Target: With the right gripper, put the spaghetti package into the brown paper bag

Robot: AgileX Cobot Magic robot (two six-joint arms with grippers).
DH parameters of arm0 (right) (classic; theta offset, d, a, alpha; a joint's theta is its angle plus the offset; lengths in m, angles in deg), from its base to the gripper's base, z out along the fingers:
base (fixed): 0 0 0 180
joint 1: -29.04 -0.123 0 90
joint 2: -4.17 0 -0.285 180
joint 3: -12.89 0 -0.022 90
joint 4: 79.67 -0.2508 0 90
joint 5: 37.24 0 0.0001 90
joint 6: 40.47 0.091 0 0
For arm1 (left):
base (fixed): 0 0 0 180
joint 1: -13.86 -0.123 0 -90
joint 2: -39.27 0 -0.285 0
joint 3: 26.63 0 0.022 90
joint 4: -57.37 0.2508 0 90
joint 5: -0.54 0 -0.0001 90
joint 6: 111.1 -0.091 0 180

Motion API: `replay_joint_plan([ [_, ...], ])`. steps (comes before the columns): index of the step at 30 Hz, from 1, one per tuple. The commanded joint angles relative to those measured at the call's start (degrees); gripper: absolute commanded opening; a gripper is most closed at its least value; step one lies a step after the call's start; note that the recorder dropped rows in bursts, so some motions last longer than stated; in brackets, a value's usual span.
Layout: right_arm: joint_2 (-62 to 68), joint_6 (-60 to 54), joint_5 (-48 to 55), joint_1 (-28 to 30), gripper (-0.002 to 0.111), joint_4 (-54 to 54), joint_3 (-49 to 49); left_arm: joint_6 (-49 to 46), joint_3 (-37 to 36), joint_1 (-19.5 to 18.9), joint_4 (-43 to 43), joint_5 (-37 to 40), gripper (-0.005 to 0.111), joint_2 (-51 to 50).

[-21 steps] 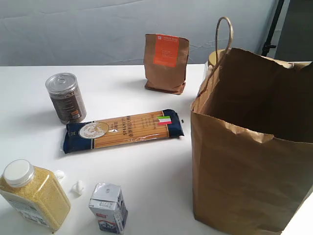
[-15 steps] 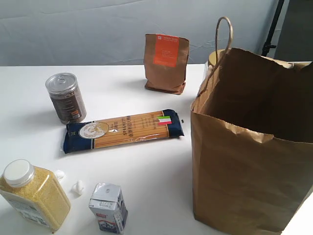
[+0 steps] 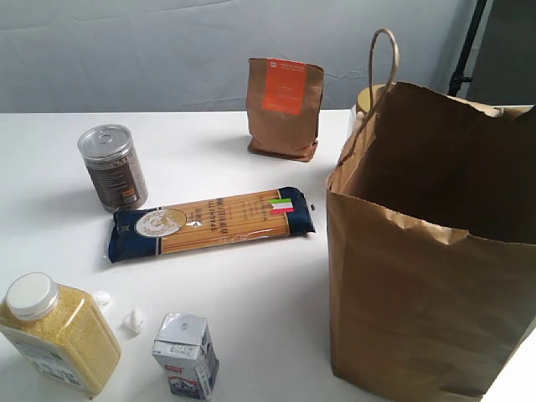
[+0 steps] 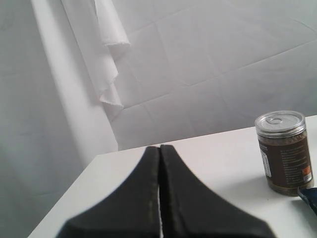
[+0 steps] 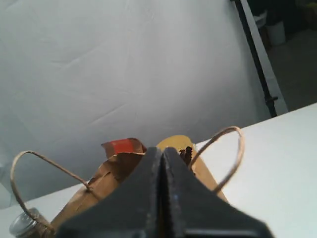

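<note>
Starting at the left, the left end effector (image 4: 159,148) has its two fingers pressed together with nothing between them. Its wrist view looks across the table (image 4: 218,163) toward a dark can (image 4: 285,151) with a silver lid. No arm shows in the exterior view.

At the near left of the table stand a jar of yellow grains (image 3: 59,339) and a small carton (image 3: 186,356), with the can further back. Next comes the spaghetti package (image 3: 213,222), lying flat on the table near the middle. Its white emblem is toward the can and its flag mark toward the right, and nothing touches it. Behind it stands a small brown pouch (image 3: 285,107) with an orange label.

On the right the brown paper bag (image 3: 427,276) stands upright with its mouth open, near the package's flag end but apart from it. The right end effector (image 5: 162,149) is closed too, fingers meeting and empty. Its wrist view looks over the bag's loop handles, so it seems to sit by the bag rather than by the package.

As I judge it, no part of the task is done yet. The right end effector has to open, reach the package, grip it, lift it, carry it over the bag's mouth and let go.
</note>
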Motion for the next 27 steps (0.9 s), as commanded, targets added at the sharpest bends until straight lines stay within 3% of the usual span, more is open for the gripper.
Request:
replay_joint_plan([
  [1,13.6,-11.7,15.7,0.2,0.0,-7.0,17.8,0.2,-0.3,-0.1,-0.2,-0.3,0.0,0.1],
  [7,27.5,-19.4,30.1,-2.5,0.0,-10.3,35.5,0.2,-0.3,-0.1,-0.2,-0.3,0.0,0.1],
  [13,38.0,-19.6,34.2,-18.1,0.0,-6.5,43.2,0.2,-0.3,-0.1,-0.2,-0.3,0.0,0.1],
  [23,57.1,-12.4,33.2,-48.3,0.0,11.0,52.6,0.2,-0.3,-0.1,-0.2,-0.3,0.0,0.1],
  [27,66.0,-13.6,36.7,-53.6,0.0,17.4,58.8,0.2,-0.3,-0.1,-0.2,-0.3,0.0,0.1],
])
